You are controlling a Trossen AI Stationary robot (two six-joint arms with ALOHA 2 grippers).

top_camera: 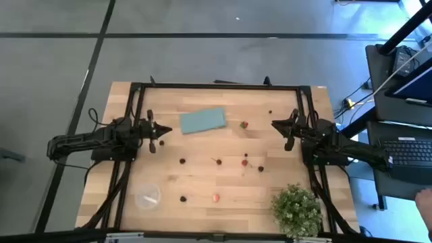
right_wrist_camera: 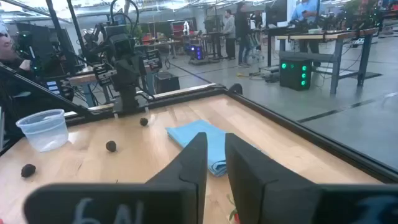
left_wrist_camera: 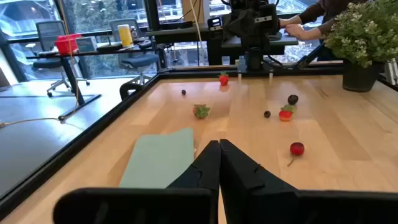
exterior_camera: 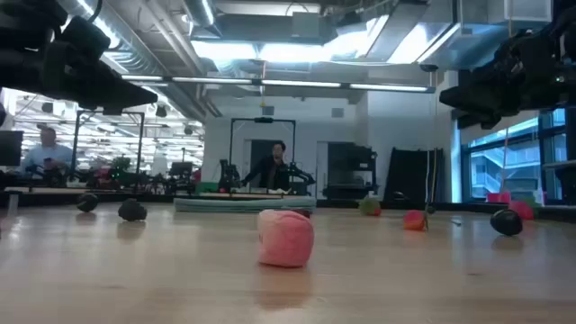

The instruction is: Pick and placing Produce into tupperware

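Small red and dark produce pieces lie scattered on the wooden table [top_camera: 202, 177]: a red one [top_camera: 244, 124] near my right gripper, dark ones [top_camera: 182, 160] [top_camera: 260, 168] mid-table, a pink-red one [top_camera: 216, 198] [exterior_camera: 286, 238] near the front. The clear round tupperware [top_camera: 148, 196] [right_wrist_camera: 45, 129] stands upright on its base at the near left. My left gripper [top_camera: 165, 129] [left_wrist_camera: 219, 148] hovers at the table's left, shut and holding nothing. My right gripper [top_camera: 275, 124] [right_wrist_camera: 216, 152] hovers at the right, fingers a narrow gap apart with nothing between them.
A flat teal-blue cloth [top_camera: 203, 121] [left_wrist_camera: 158, 158] lies at the far middle, between the two grippers. A bushy green potted plant [top_camera: 297, 209] stands at the near right corner. A black frame rail [top_camera: 216, 86] borders the table. Bare wood lies between the scattered pieces.
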